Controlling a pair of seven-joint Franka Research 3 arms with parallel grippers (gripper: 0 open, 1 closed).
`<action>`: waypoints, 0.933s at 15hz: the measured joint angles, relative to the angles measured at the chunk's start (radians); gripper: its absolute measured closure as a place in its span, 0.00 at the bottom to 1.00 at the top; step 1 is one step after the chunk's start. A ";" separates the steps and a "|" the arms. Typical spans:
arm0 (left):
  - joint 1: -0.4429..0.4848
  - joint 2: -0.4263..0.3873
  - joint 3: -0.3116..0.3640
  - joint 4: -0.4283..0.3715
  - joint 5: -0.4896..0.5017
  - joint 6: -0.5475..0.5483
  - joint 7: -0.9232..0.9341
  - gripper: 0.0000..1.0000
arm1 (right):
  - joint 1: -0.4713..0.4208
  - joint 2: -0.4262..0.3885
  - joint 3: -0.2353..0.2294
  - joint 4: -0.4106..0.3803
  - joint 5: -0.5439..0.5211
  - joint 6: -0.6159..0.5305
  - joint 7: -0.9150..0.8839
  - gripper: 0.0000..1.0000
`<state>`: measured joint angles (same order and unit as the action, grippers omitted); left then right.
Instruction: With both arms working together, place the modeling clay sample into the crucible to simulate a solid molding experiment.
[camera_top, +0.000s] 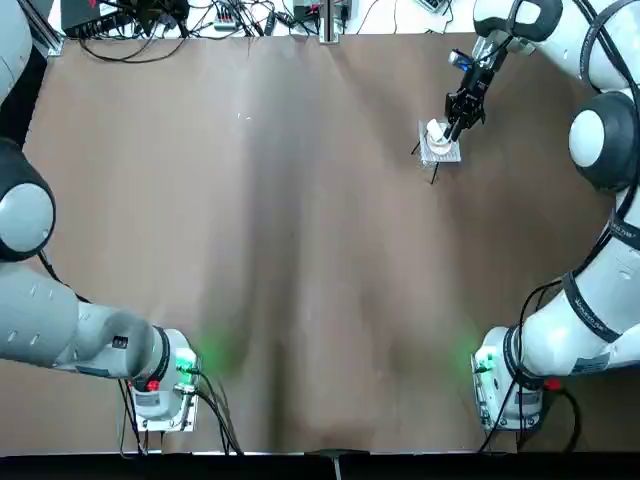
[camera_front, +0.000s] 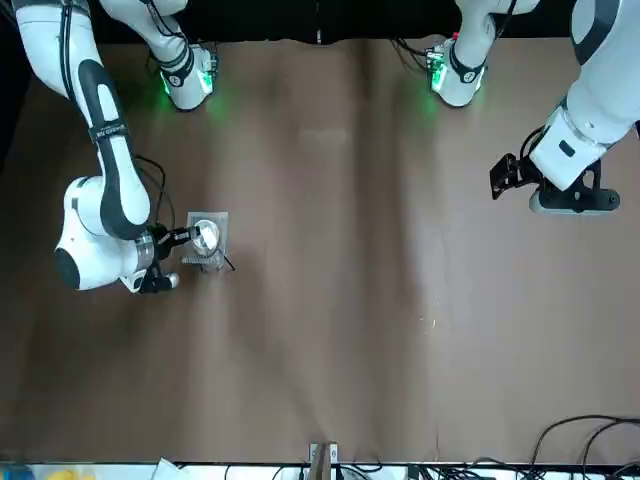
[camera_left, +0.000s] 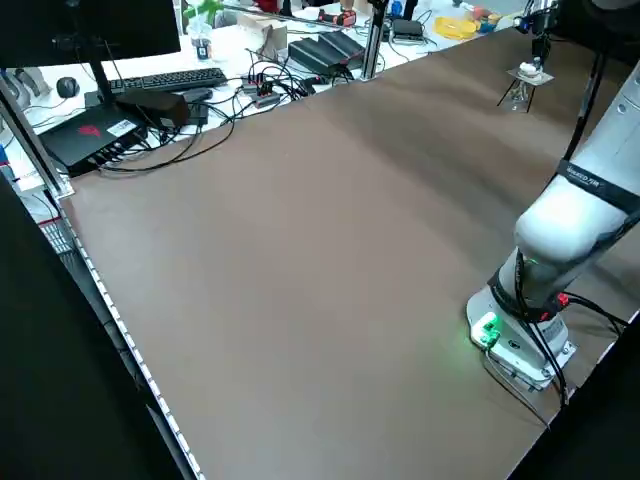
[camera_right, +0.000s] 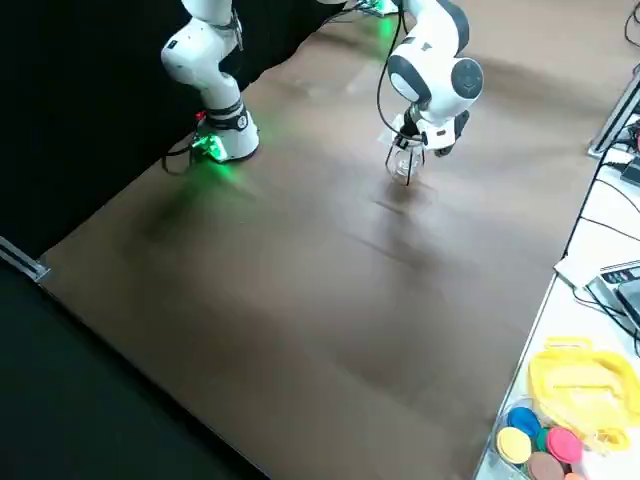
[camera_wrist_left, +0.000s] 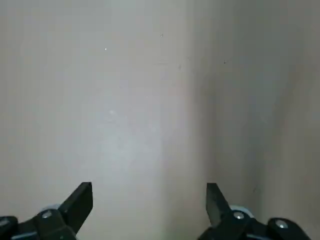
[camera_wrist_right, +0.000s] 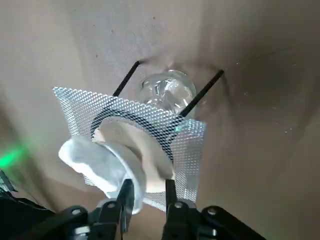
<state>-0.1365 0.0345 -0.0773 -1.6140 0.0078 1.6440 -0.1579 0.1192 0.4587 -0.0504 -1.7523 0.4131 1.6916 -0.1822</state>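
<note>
Brown covering spreads over the wide counter (camera_top: 300, 250), with cables (camera_top: 115, 50) along its far edge. At the far right we see a square wire mesh (camera_wrist_right: 187, 150) on black legs (camera_wrist_right: 204, 93), above a clear glass vessel (camera_wrist_right: 168, 91). The mesh has a pale round centre (camera_wrist_right: 155, 165). The crucible (camera_wrist_right: 95, 160) appears tipped at the mesh, overlapping that centre in our view; we cannot tell exactly where it makes contact.

The right end effector (camera_wrist_right: 149, 192) is down beside the mesh, its two fingers apart, with part of the crucible's rim visible between them. We cannot tell whether either finger touches it. The left end effector (camera_wrist_left: 150, 210) hangs over the left part of the counter, well away from the mesh, its fingers wide apart with bare covering visible between them. We cannot separately make out the modeling clay sample, so we cannot tell where it is.
</note>
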 joint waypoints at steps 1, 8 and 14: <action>0.000 0.000 0.000 0.000 0.000 0.002 0.000 0.00 | 0.000 0.000 0.000 0.000 0.000 0.000 0.000 0.66; -0.001 0.000 -0.001 0.000 0.000 0.002 0.000 0.00 | 0.000 0.000 0.000 0.000 0.000 0.000 0.000 0.65; -0.005 -0.001 -0.002 0.000 0.000 0.002 0.000 0.00 | 0.000 0.000 0.000 0.015 0.000 0.000 0.000 0.65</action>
<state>-0.1415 0.0339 -0.0789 -1.6138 0.0078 1.6460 -0.1579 0.1192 0.4584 -0.0503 -1.7372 0.4129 1.6916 -0.1823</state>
